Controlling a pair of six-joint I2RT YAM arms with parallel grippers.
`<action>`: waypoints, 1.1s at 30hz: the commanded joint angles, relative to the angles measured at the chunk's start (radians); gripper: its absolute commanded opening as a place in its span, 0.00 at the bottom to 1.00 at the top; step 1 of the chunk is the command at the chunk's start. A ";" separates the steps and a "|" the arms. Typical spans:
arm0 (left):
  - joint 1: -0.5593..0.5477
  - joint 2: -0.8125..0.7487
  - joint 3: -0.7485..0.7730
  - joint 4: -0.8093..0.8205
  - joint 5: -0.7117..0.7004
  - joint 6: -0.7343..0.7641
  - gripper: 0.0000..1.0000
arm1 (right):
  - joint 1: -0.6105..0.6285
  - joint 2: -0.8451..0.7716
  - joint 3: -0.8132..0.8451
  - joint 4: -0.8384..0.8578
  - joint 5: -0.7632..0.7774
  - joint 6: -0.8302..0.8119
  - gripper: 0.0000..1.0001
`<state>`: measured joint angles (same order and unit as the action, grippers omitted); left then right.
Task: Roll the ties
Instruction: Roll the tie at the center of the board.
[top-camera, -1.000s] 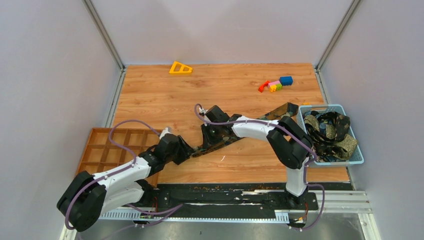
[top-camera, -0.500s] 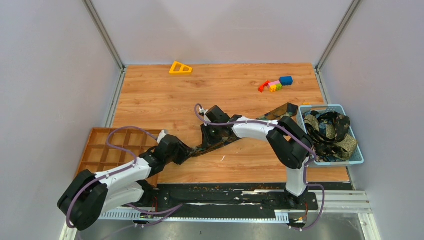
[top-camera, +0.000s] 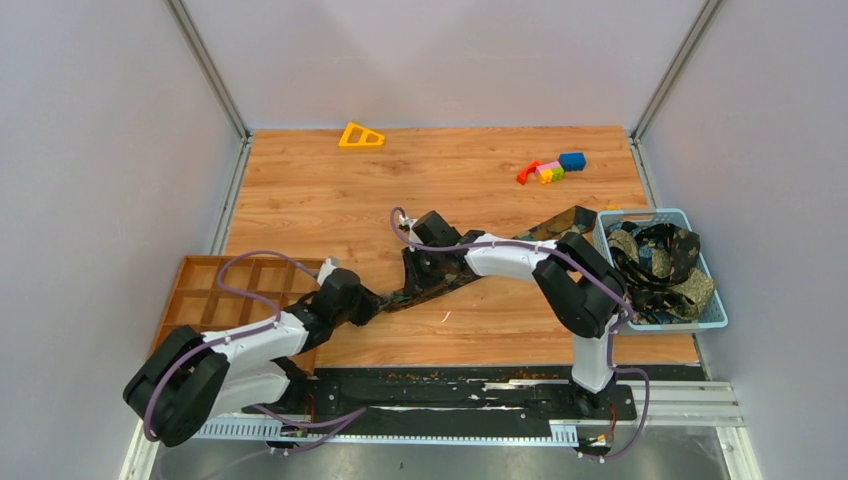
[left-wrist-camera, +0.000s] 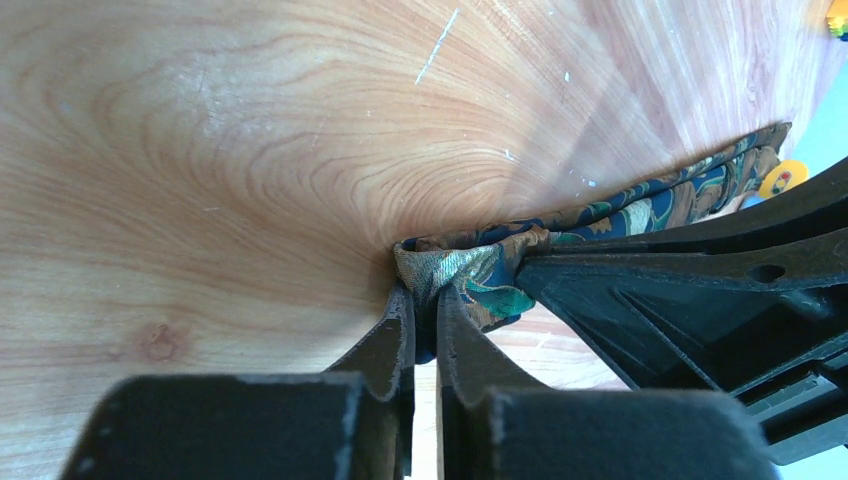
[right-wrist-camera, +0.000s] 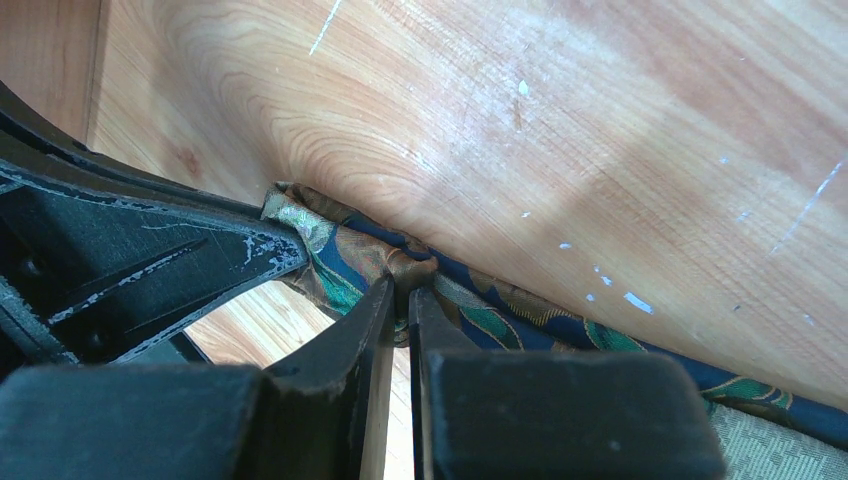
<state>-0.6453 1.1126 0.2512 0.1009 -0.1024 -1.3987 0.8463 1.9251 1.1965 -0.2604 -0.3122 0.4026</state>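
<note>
One tie (top-camera: 548, 227), dark with teal and gold pattern, lies diagonally across the wooden table from the centre towards the blue basket. My left gripper (top-camera: 377, 300) is shut on its near narrow end, with the bunched fabric (left-wrist-camera: 468, 266) pinched between the tips (left-wrist-camera: 422, 293). My right gripper (top-camera: 420, 282) is shut on a fold of the same tie (right-wrist-camera: 520, 322) just beyond, its tips (right-wrist-camera: 402, 286) close beside the left gripper's finger (right-wrist-camera: 130, 265). More ties (top-camera: 655, 262) are heaped in the basket.
The blue basket (top-camera: 714, 312) stands at the right edge. A wooden compartment tray (top-camera: 212, 288) sits at the near left beside my left arm. A yellow triangle (top-camera: 360, 135) and coloured toy blocks (top-camera: 550, 169) lie at the back. Grey walls surround the table.
My left gripper has closed on the tie's narrow end, and its arm has drawn slightly nearer and leftward. The right gripper has kept its grip and place.
</note>
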 joint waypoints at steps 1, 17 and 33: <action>0.005 0.036 0.002 -0.029 -0.041 0.073 0.00 | 0.003 0.034 -0.021 -0.043 0.047 0.001 0.05; 0.005 -0.145 0.119 -0.404 -0.159 0.306 0.00 | 0.073 -0.098 0.094 -0.168 0.099 0.014 0.32; 0.006 -0.286 0.159 -0.595 -0.228 0.341 0.00 | 0.149 0.026 0.196 -0.134 0.089 0.054 0.15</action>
<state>-0.6453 0.8509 0.3687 -0.4408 -0.2852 -1.0801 0.9878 1.9026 1.3403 -0.4168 -0.2264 0.4355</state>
